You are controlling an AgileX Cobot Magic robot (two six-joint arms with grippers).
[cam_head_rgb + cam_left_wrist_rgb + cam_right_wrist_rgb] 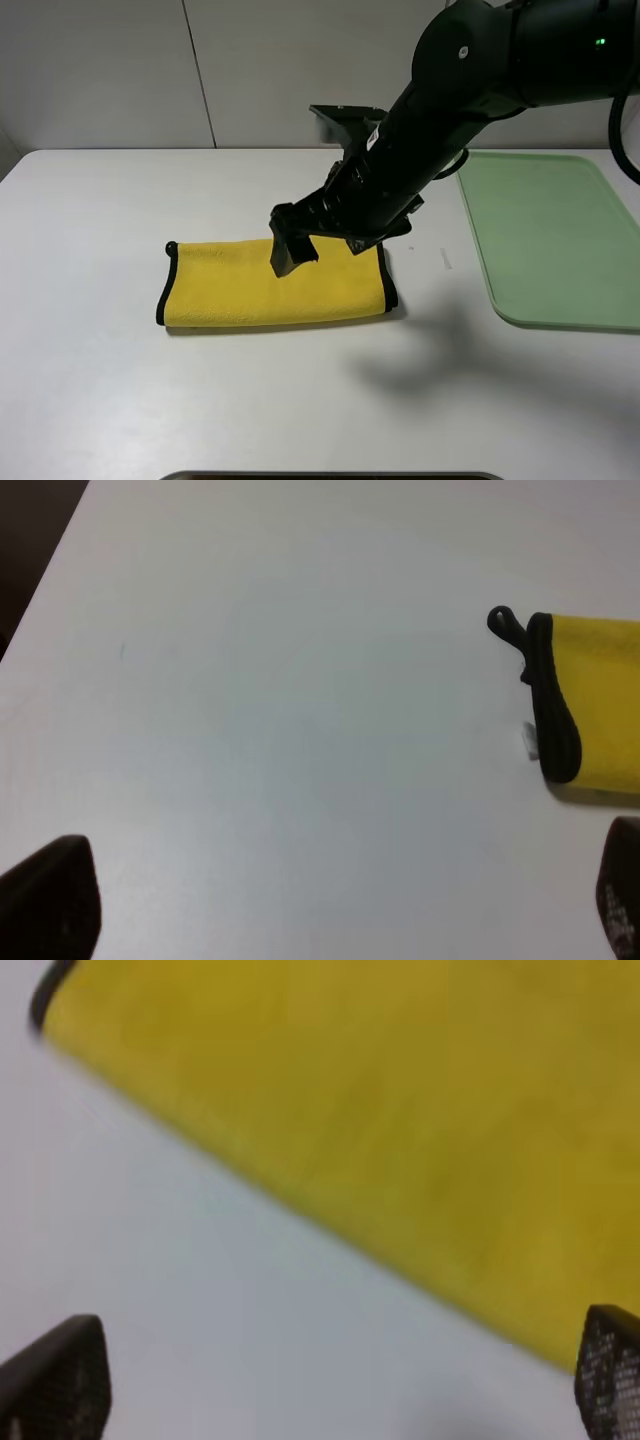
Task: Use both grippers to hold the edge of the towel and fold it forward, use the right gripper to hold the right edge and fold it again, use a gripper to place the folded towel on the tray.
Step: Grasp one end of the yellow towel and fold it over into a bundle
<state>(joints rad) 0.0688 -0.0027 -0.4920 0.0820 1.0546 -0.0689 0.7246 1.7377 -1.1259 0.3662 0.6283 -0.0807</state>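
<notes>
The yellow towel [230,285] with black edging lies folded into a long strip on the white table, left of centre. My right gripper [325,245] hangs open well above the towel's right half, holding nothing. In the right wrist view its open gripper [330,1380] is over the table beside the towel's long edge [380,1110]. My left gripper [335,900] is open and empty over bare table, with the towel's end [600,700] and its black loop off to one side. The left arm is out of the exterior high view.
The pale green tray [550,230] lies on the right side of the white table [100,380], apart from the towel. A dark rim [330,476] shows at the front edge. A grey wall stands behind the table.
</notes>
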